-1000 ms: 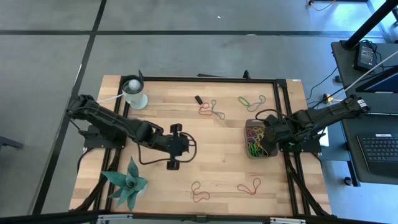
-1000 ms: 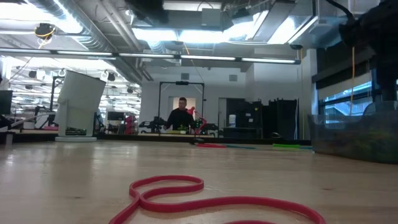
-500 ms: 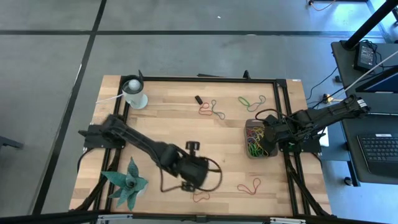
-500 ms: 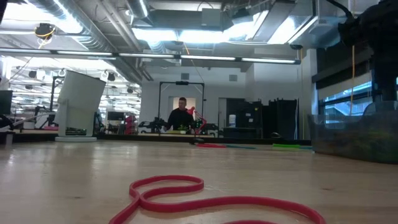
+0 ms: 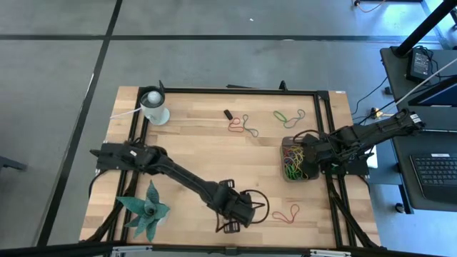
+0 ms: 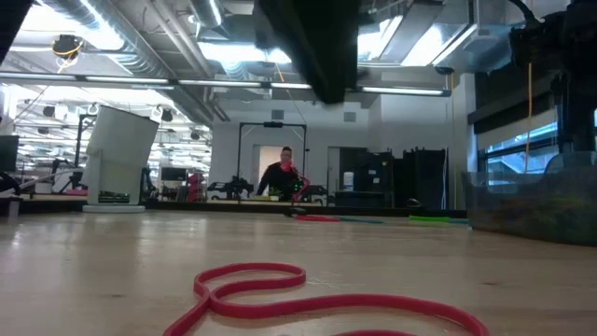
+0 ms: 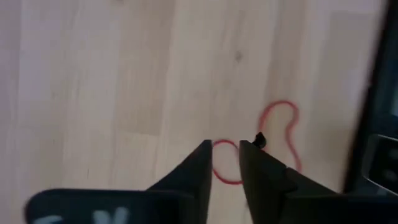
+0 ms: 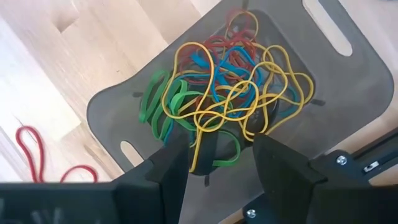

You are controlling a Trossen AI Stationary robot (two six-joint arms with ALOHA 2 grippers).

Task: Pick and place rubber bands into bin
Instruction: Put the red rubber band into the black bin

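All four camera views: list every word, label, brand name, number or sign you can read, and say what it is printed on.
No text can be read in any view.
Left wrist view: pale marks on the left gripper's dark body, too blurred to read.
Low view: background room fixtures, too small to read.
The bin, rubber bands, white cup and table show no lettering.

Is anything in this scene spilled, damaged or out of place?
Nothing looks spilled or damaged. Several rubber bands lie loose on the table, waiting to be picked up. The bin sits upright at the right edge, holding a tangle of bands. A small black piece lies near the far side.
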